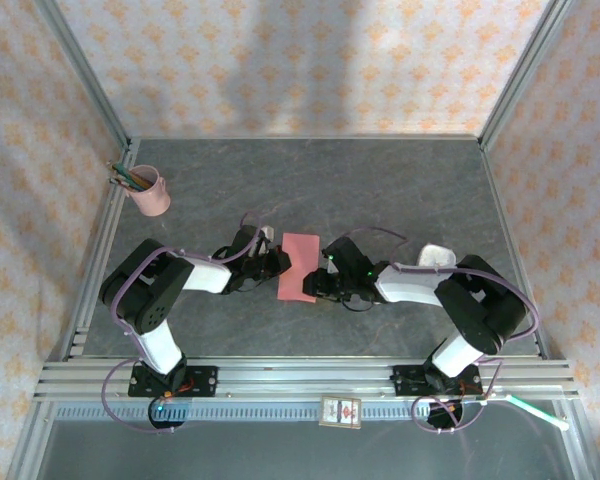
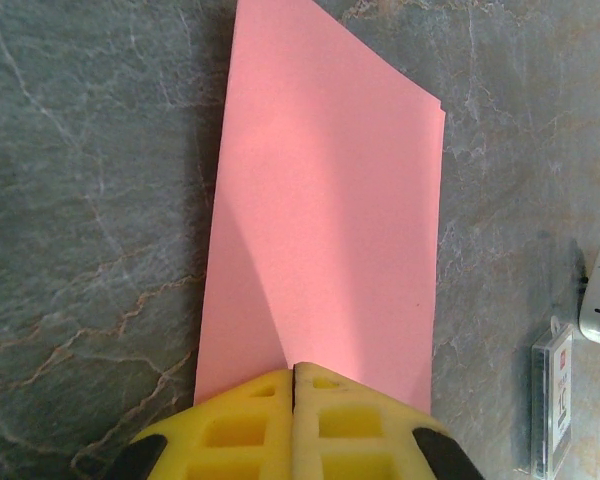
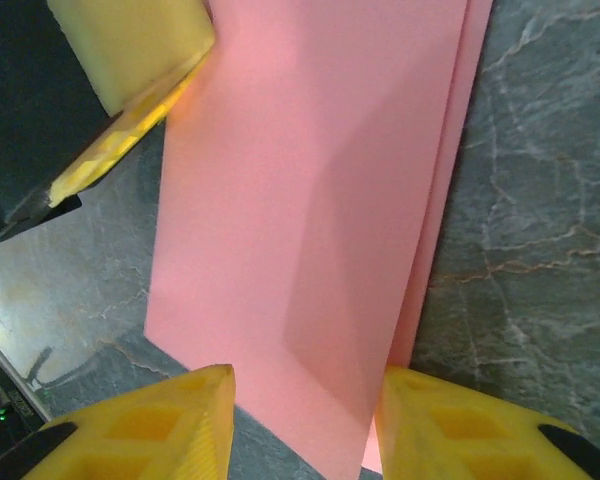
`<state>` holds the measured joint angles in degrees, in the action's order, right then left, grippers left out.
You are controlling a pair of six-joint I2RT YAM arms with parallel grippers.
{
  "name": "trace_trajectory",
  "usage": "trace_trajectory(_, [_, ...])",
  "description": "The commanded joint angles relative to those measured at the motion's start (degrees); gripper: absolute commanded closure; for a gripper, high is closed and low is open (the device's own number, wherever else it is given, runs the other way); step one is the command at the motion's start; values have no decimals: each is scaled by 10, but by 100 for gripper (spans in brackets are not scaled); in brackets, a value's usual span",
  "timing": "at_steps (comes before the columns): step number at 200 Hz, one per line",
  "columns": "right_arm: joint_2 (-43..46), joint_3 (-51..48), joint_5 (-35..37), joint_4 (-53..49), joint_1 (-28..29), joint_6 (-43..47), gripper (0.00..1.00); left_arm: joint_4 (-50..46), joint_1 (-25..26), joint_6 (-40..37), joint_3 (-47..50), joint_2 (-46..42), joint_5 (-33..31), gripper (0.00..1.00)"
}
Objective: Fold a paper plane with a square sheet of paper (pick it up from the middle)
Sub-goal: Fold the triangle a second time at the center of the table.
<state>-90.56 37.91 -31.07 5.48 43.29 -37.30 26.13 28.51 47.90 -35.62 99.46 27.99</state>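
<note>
grey table (image 1: 380,190): pink cup (image 1: 152,194) holds pencils (image 1: 127,178); left tool (image 2: 294,378) pinches paper (image 2: 325,200).

Both arms stretch low and inward, wrists nearly meeting, the left gripper (image 2: 293,372) with fingers pressed together, seemingly nipping the edge of the square sheet of paper (image 2: 320,200), the right gripper (image 3: 305,400) with fingers spread wide.

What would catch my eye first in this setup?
The salmon-pink sheet of paper, folded double, lies midway on the grey marbled table. The left gripper, shut, and the right gripper, open, meet it from opposite sides. A pink pencil cup stands in the far-left corner.
</note>
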Motion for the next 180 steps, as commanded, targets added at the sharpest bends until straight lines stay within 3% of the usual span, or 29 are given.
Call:
trace_trajectory(1, [2, 18, -1, 15, -8, -9, 60, -56, 6, -19, -3, 17, -14, 96])
trace_trajectory(58, [-2, 23, 4, 22, -19, -12, 62, -57, 6, -21, -4, 18, -14, 96])
trace_trajectory(180, [-67, 73, 14, 48, -58, -34, 80, -66, 7, -25, -13, 18, -12, 97])
